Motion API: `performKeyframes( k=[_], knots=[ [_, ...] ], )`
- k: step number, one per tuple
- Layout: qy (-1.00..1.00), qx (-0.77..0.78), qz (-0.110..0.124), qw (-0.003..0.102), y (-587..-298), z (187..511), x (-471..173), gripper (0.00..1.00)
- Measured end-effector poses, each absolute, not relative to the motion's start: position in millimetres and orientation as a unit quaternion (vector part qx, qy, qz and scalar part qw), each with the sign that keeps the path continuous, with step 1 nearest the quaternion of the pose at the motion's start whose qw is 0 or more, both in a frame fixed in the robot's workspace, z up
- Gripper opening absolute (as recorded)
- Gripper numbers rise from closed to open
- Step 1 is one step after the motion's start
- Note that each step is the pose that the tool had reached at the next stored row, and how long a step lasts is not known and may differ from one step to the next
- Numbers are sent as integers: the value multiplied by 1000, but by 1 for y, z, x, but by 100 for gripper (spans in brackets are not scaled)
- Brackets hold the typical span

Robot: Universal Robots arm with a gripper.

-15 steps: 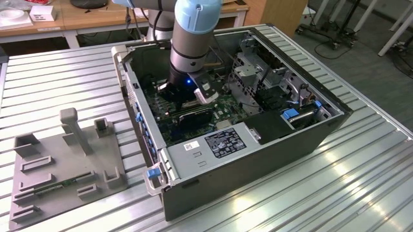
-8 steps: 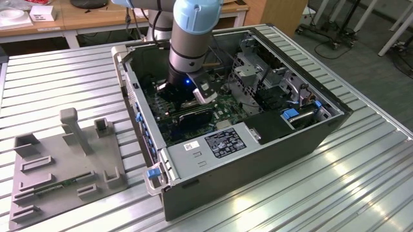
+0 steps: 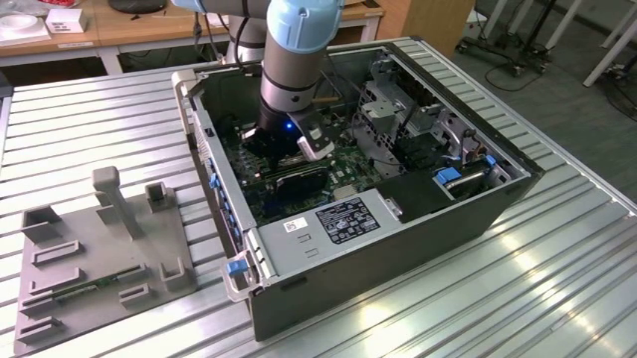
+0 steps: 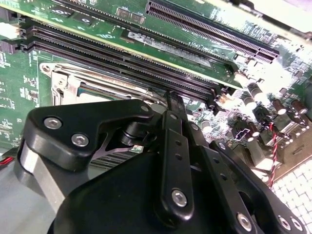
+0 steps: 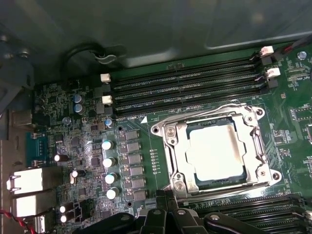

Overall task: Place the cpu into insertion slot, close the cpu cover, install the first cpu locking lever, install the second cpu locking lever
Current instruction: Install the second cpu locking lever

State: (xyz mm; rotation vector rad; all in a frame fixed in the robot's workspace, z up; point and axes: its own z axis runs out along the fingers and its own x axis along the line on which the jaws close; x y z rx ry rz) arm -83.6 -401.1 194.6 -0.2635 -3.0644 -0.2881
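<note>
Seated in the slot [image 5: 217, 151] under the closed cover [image 5: 170, 146]: a light, stiff, fragile chip [image 5: 216, 153], best held by edges; jaws shut, empty.

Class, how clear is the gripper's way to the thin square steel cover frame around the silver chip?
Probably clear. In the first wrist view the black gripper sits just beside the thin steel cover frame, lying closed over the silver-topped chip, with nothing between them.

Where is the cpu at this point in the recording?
In the first wrist view the cpu sits in the insertion slot on the green motherboard, framed by the cpu cover, between two banks of long black memory slots.
</note>
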Motion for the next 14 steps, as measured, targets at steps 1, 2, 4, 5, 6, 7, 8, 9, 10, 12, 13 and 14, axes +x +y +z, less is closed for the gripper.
performKeyframes(
  k=[1, 2, 4, 5, 6, 7, 8, 9, 10, 12, 13, 14],
  knots=[
    [-992, -85, -93, 26, -401, 194, -84, 11],
    [-992, -85, -93, 26, -401, 194, -84, 11],
    [-992, -85, -93, 26, -401, 194, -84, 11],
    [-992, -85, -93, 26, -401, 194, -84, 11],
    [-992, -85, -93, 26, -401, 194, -84, 11],
    [-992, -85, -93, 26, -401, 193, -84, 11],
    [-992, -85, -93, 26, -401, 193, -84, 11],
    [-992, -85, -93, 26, -400, 193, -84, 11],
    [-992, -85, -93, 26, -400, 193, -84, 11],
    [-992, -85, -93, 26, -400, 192, -84, 11],
    [-992, -85, -93, 26, -400, 192, -84, 11],
    [-992, -85, -93, 26, -400, 192, -84, 11]
  ],
)
